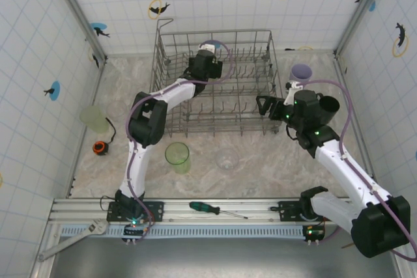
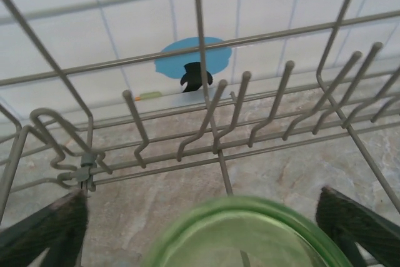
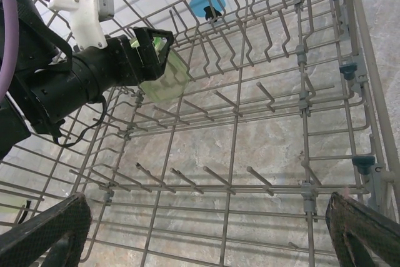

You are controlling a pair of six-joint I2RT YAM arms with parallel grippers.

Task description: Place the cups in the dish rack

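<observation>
Rack: the dish rack (image 1: 241, 32) sits at 12 o'clock on the worktop (image 1: 260, 167), close to the tiled back wall.
Around it: counted from the rack's middle, a lilac cup (image 1: 301, 71) stands at 3 o'clock just outside the wire wall. A clear cup (image 1: 227, 157) is at 6, a green cup on the worktop (image 1: 177, 156) at 7. A pale cup (image 1: 93, 118) and an orange-and-black tape measure (image 1: 99, 147) are at 8.
Near edge: a green-handled screwdriver (image 1: 207, 208) lies on the rail at 6 o'clock, a wrench (image 1: 75, 237) at 7.
In the way: rows of upright tines (image 2: 240, 101) stand just past the cup between my left fingers, and my left arm (image 1: 146, 122) lies across the rack's left half.
Markings: wall stickers (image 2: 181, 57) show dark sea animals on blue discs and in yellow rings.
My left tool (image 2: 200, 226): it is inside the rack toward 11 o'clock, jaws wide apart, with the green cup in the rack (image 3: 164, 76) tilted between them. A gap shows beside one finger; I cannot tell whether the other touches the rim.
My right tool (image 3: 209, 232): jaws wide apart, holding nothing, above the rack's 3 o'clock side.
</observation>
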